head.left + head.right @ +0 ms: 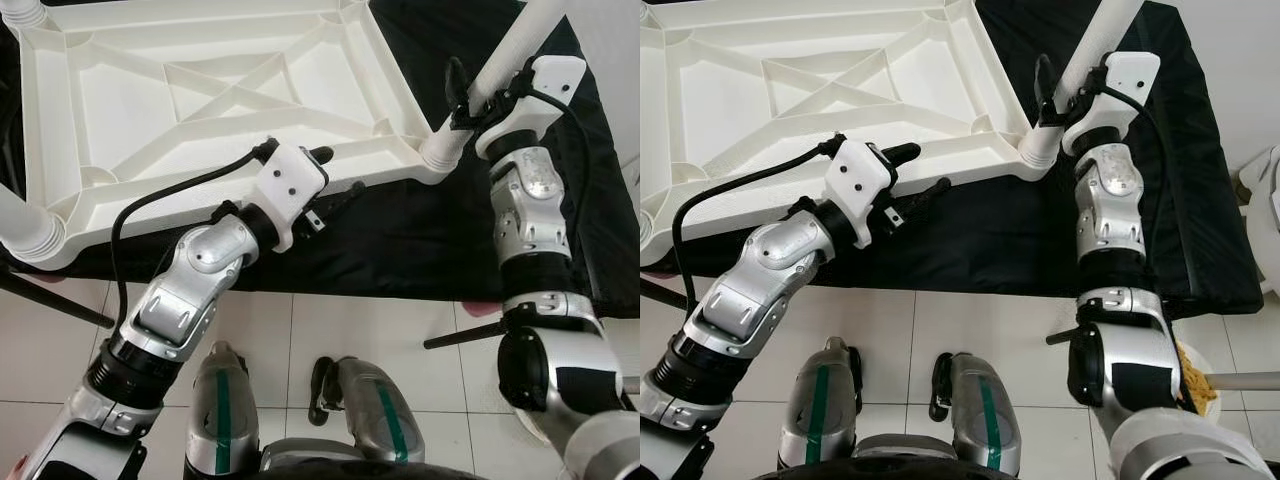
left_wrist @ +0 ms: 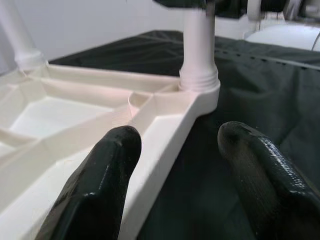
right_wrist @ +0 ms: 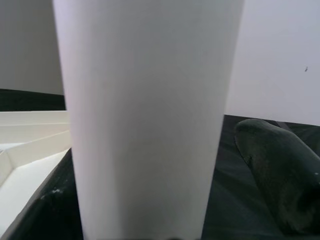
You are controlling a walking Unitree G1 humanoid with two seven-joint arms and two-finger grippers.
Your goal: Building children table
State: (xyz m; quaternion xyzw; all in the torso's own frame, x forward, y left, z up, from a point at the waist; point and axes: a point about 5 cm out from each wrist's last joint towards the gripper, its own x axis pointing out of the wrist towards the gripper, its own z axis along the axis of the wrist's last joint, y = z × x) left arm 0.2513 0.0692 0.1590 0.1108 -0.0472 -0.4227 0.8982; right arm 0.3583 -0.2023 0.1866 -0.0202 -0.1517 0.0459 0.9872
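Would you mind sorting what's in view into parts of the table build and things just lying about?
Part of the job:
- upturned white tabletop
- white leg at its near corner, between the right gripper's open fingers
- left gripper, open astride the tabletop's near rim

Lying about:
- black cloth underneath
- yellowish mop in a white bucket on the floor

I see head views bright, even daylight, sharp. Soft shadows on cloth (image 1: 400,240). Wrist views softer: fingers (image 2: 95,185) blurred, leg (image 3: 145,120) very near, out of focus.
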